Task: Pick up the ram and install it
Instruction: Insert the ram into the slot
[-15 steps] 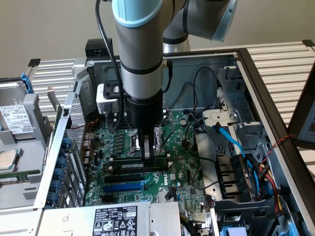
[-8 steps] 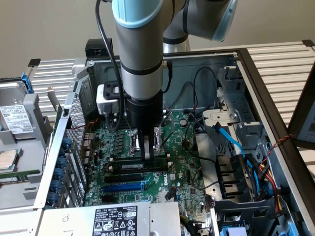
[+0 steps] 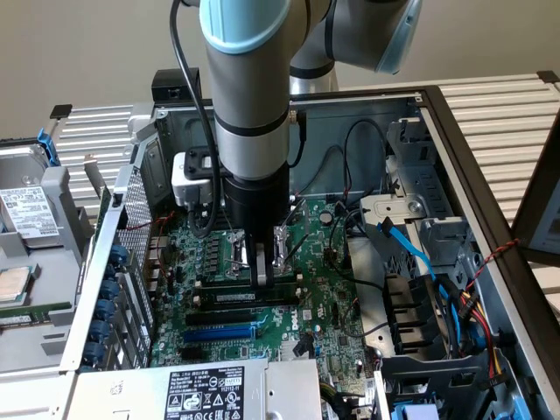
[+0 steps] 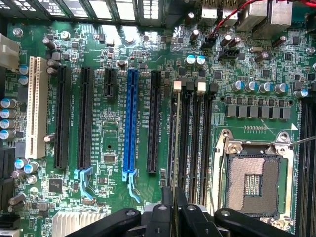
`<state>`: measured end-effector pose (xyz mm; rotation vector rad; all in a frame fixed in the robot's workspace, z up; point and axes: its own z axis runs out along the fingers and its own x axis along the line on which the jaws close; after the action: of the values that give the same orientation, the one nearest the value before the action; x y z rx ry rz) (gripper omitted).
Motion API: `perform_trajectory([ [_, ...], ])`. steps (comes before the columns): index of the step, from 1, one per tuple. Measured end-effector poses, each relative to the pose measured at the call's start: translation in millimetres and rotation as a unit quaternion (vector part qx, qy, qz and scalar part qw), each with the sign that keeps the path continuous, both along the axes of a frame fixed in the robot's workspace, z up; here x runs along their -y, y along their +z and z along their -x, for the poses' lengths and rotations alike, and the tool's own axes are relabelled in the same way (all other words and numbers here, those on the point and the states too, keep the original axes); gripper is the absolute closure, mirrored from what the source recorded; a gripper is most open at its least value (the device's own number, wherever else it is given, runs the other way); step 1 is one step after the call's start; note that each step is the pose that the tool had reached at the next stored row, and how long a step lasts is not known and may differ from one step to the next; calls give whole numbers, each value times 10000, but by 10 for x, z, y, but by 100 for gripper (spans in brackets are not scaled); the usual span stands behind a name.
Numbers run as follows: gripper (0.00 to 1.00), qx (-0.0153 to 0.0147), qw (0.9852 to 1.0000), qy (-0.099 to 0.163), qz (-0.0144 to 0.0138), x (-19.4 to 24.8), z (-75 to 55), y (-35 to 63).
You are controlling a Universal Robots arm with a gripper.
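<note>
Open computer case (image 3: 455,131) around motherboard (image 3: 324,289). Held the ram (image 3: 234,297) pinched in gripper (image 3: 259,278) over memory slots (image 4: 197,143), at 6 o'clock of CPU socket (image 4: 254,185) in exterior view. Likely needed level stick, notch matched, even downward press.

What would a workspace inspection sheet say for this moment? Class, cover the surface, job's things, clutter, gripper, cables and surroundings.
Surface: green motherboard inside the open computer case.
Job's things: the ram lies along the memory slots; CPU socket empty.
Clutter: power supply unit in front; drive, CPU and another RAM stick at the exterior view's left.
Gripper: gripper down at the ram, apparently closed on it.
Cables: blue cable, black cables, red-black wires.
Surroundings: slatted tabletop; loose parts at the exterior view's left.
</note>
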<state>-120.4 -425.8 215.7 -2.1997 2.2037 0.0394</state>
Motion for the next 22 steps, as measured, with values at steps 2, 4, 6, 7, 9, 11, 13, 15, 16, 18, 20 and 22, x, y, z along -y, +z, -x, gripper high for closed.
perform_trajectory([
  [2,86,1,10000,0,-2,0,0,-2],
  [4,86,2,10000,0,-2,-1,-1,-2],
  [6,86,2,10000,0,-2,-1,0,-2],
  [7,86,2,10000,0,-2,-1,0,-2],
  [9,86,2,10000,0,-2,0,-1,-2],
  [11,86,2,10000,0,-2,-1,0,-2],
  [13,86,2,10000,0,-2,-1,0,-2],
  [15,86,1,10000,0,-2,-1,0,-2],
  [16,86,1,10000,0,-2,0,0,-2],
  [18,86,1,10000,0,-2,0,0,-2],
  [20,86,2,10000,0,-3,-1,0,1],
  [22,86,3,10000,0,-4,-1,-1,7],
])
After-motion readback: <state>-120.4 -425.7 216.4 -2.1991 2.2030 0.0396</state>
